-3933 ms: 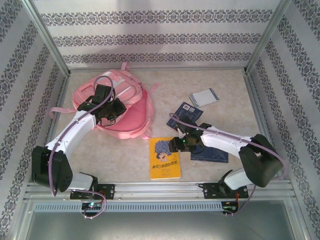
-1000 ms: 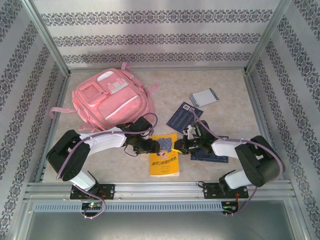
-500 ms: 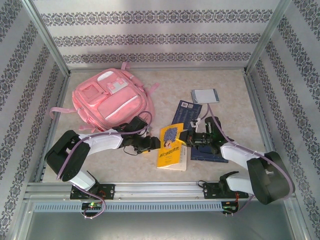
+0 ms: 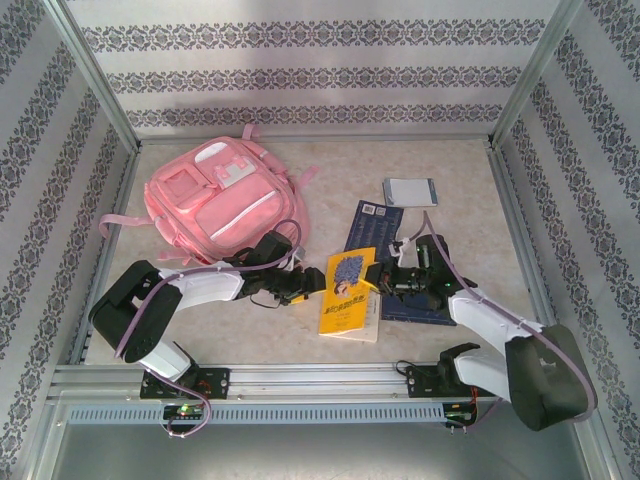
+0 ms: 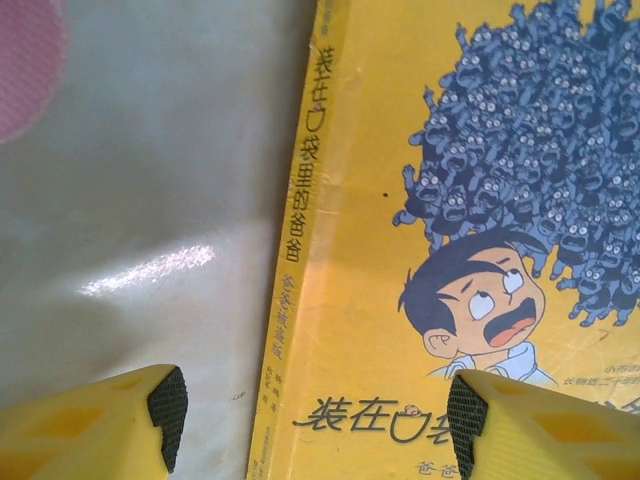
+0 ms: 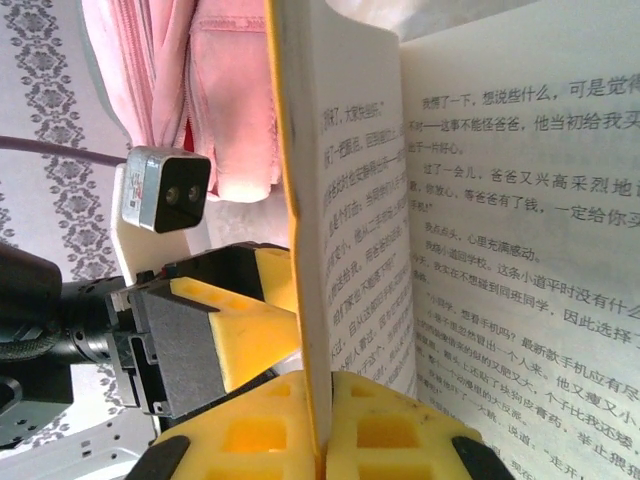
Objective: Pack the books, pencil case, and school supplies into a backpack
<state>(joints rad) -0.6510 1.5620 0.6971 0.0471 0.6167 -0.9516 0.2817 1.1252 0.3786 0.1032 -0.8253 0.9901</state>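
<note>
The yellow book [image 4: 350,290] with a blue picture lies on the table, its front cover's right edge raised. My right gripper [image 6: 322,440] is shut on its cover and a few pages, and printed pages [image 6: 500,250] fan open beside it. At the book's left side my left gripper [image 4: 315,287] is open; its fingers [image 5: 165,405] straddle the spine over the yellow book cover [image 5: 420,200] without touching. The pink backpack [image 4: 225,205] lies closed at the back left. The pencil case and school supplies are out of view.
A navy book [image 4: 372,228] lies behind the yellow one, and another navy book [image 4: 415,310] sits under my right arm. A grey-white notebook [image 4: 410,192] is at the back right. Metal frame rails edge the table.
My left arm came from the backpack to the yellow book's spine and opened wider. My right gripper lifted the book's front cover and drew the book right, so it lies fanned open.
</note>
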